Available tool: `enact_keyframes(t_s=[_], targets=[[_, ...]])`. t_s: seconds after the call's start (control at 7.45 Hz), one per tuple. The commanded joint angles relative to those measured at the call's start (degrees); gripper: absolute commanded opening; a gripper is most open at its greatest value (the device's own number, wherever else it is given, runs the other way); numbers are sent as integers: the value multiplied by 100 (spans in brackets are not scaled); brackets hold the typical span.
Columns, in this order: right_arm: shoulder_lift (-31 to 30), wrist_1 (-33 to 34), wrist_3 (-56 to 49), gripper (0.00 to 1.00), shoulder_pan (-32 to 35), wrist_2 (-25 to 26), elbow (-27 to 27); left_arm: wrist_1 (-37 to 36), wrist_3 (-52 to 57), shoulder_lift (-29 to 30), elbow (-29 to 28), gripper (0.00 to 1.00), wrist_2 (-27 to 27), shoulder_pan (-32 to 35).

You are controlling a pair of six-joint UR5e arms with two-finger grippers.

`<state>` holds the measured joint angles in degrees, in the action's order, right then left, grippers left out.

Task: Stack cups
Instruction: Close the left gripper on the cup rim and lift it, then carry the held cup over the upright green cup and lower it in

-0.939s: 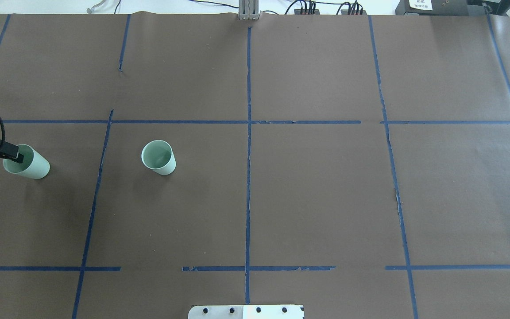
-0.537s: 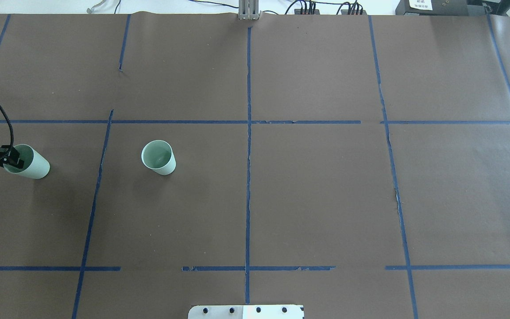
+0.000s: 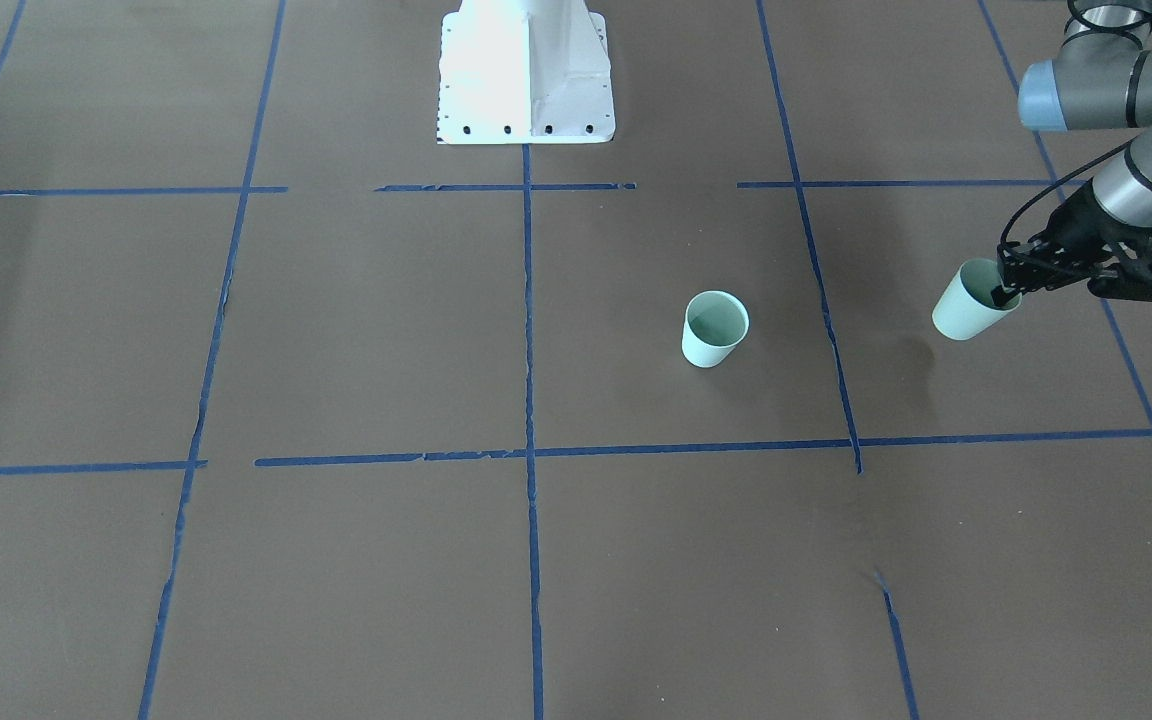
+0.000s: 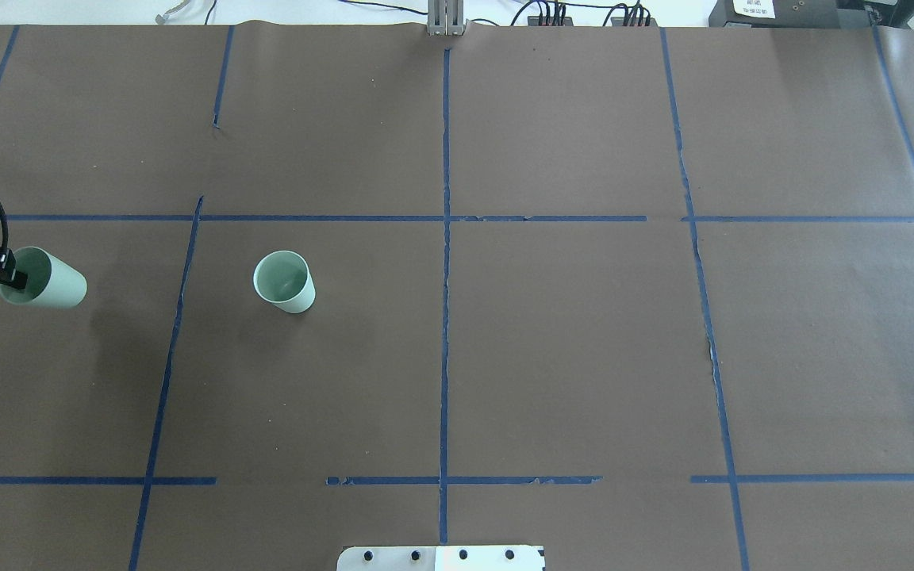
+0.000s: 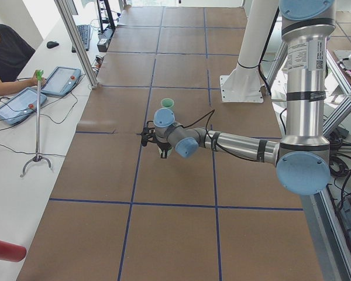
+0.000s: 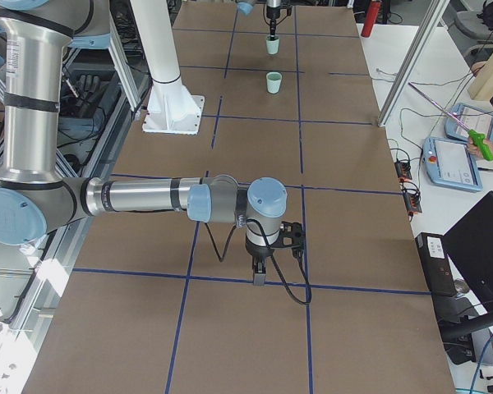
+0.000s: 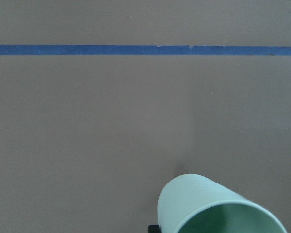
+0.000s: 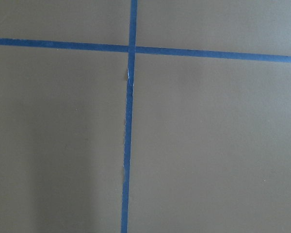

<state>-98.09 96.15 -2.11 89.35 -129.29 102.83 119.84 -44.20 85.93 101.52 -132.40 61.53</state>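
Two pale mint-green cups. One cup (image 4: 284,281) stands upright and alone on the brown table cover; it also shows in the front view (image 3: 714,328) and the right view (image 6: 274,82). My left gripper (image 4: 14,277) is shut on the rim of the other cup (image 4: 48,279), one finger inside it. The front view shows this cup (image 3: 968,306) tilted and held a little above the table by the left gripper (image 3: 1004,292). It fills the lower edge of the left wrist view (image 7: 208,206). My right gripper (image 6: 258,277) points down at the table far from both cups; I cannot tell whether it is open.
Blue tape lines (image 4: 445,238) divide the brown cover into squares. The robot's white base plate (image 3: 526,75) stands at the table's near edge. An operator's tablets (image 5: 23,99) lie beside the table.
The left gripper has lifted its cup off the table and drawn it slightly left and up in the overhead view. The free cup has not moved.
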Motion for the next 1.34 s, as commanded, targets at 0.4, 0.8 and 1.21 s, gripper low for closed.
enact_keyframes(t_s=[0.4, 0.8, 1.21], targets=[[0, 0, 0, 100, 3, 0, 0, -3601, 105, 1043, 1871, 0, -401, 885], [0, 0, 0, 100, -5, 0, 0, -4909, -864, 2435, 1854, 0, -313, 205], [0, 0, 0, 100, 3, 0, 0, -4378, -2099, 2990, 1356, 0, 99, -930]])
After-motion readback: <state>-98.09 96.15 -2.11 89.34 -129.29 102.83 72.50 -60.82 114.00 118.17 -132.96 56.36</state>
